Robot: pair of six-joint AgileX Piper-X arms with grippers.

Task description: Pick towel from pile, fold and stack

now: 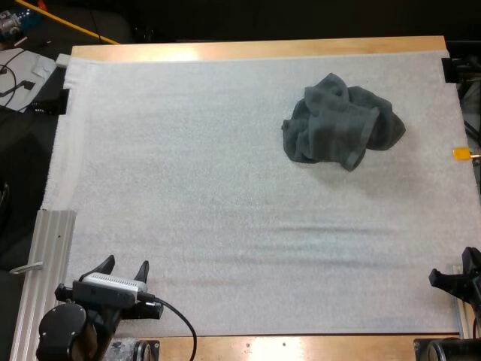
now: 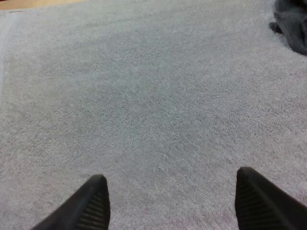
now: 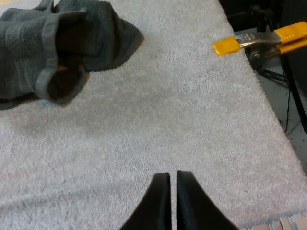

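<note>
Towel (image 1: 340, 124), crumpled, lies at two o'clock on the bench's (image 1: 255, 49) white mat (image 1: 225, 188); wrist views show left fingers (image 2: 88, 207) apart, right fingers (image 3: 158, 201) touching.

The towel (image 1: 342, 120) is dark grey-green all over, its hem band slightly paler and its deep folds near black. The mat (image 1: 225, 188) is plain white with a fine nubbly grain. The bench (image 1: 255, 49) is light honey-coloured wood. The left gripper (image 1: 126, 263) and right gripper (image 3: 173, 184) are matt black, the left's pads finely ribbed.
</note>
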